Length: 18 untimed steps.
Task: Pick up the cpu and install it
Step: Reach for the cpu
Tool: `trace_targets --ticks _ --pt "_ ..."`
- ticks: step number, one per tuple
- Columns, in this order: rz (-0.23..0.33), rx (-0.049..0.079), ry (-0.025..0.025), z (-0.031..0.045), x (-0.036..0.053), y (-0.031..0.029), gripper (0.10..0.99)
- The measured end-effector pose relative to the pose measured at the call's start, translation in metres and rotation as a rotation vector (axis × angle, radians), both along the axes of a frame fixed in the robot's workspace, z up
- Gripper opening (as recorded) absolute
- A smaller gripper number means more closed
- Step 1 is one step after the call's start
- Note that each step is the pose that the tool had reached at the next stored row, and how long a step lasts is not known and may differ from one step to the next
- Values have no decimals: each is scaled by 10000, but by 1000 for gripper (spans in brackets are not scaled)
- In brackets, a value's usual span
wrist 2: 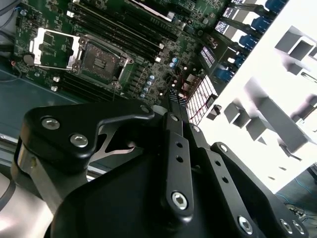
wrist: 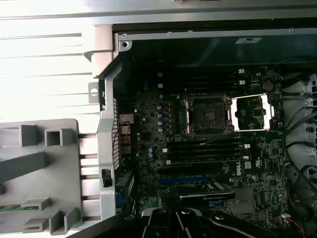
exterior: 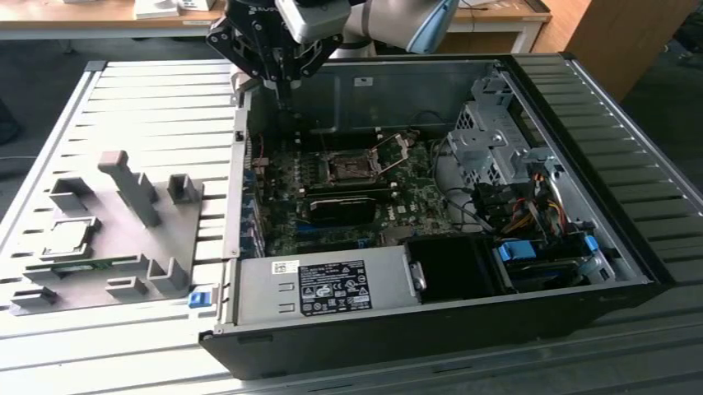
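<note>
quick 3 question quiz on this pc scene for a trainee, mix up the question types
1. True or false: the cpu lies on the grey holder plate, outside the computer case.
2. Fill in: the motherboard socket has its metal cover ___ (open/closed).
3. Pick one: the gripper is
a) shut on the cpu
b) shut on nothing, up over the computer case's far edge
c) pressed into the motherboard socket

Key: 1 true; 2 open; 3 b
</note>
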State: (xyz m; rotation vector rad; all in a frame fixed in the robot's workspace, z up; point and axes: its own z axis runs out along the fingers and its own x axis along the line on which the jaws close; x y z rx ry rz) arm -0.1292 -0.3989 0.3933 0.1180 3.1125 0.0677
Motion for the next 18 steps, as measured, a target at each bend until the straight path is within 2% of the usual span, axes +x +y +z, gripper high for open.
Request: trace_targets --ticks 18 --pt "0 0 0 0 -56 0 106"
